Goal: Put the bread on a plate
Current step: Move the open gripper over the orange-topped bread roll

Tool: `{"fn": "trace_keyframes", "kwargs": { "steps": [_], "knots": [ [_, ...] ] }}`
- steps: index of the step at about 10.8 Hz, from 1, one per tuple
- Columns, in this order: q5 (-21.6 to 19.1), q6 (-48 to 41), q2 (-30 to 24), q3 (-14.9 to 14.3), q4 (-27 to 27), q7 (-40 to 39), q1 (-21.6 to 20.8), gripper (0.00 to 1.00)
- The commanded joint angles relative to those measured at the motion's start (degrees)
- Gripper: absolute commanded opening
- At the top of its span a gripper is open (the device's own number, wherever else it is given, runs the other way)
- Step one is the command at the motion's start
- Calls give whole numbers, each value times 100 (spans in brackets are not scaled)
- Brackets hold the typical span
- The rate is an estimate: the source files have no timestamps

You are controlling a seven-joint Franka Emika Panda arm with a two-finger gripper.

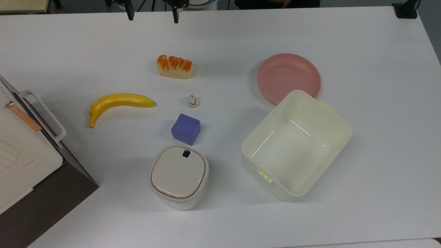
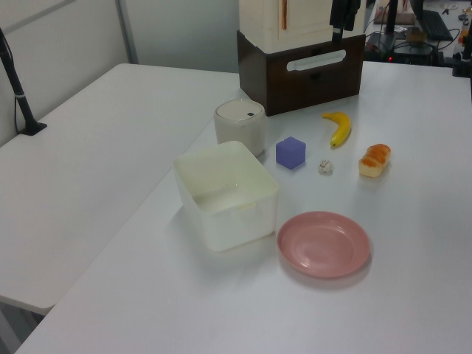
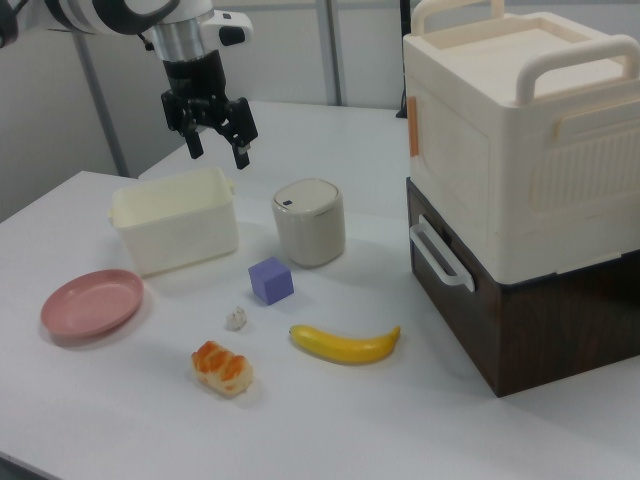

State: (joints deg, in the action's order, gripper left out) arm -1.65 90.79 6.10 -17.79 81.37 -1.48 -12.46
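Bread (image 1: 174, 66) loose on the table (image 1: 372, 51), pink plate (image 1: 288, 78) well off at its 3 o'clock in the top view, my claw (image 3: 217, 145) spread wide, up high, holding nothing

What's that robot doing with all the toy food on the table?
The robot is meant to put the bread on the pink plate. It hasn't touched anything yet. Its gripper hangs open in the air, high above the table. The bread lies on the table near a yellow banana, and the plate sits bare next to a cream tub. A purple cube and a small crumpled ball lie between them.
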Motion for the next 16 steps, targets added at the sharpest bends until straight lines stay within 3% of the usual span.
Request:
{"fn": "trace_keyframes", "kwargs": {
  "steps": [1,4,6,8,10,13,16],
  "knots": [
    [112,-219,-109,21,107,-45,-89,100],
    [103,-220,-345,39,536,-221,-107,100],
    [147,-141,-592,406,1080,-318,-37,100],
    [515,112,-715,758,1589,-388,-28,100],
    [840,797,-979,1144,2494,-389,121,100],
    [1166,914,-935,1243,2918,-537,183,100],
    [1833,914,-892,1453,3472,-792,253,100]
  ]
}}
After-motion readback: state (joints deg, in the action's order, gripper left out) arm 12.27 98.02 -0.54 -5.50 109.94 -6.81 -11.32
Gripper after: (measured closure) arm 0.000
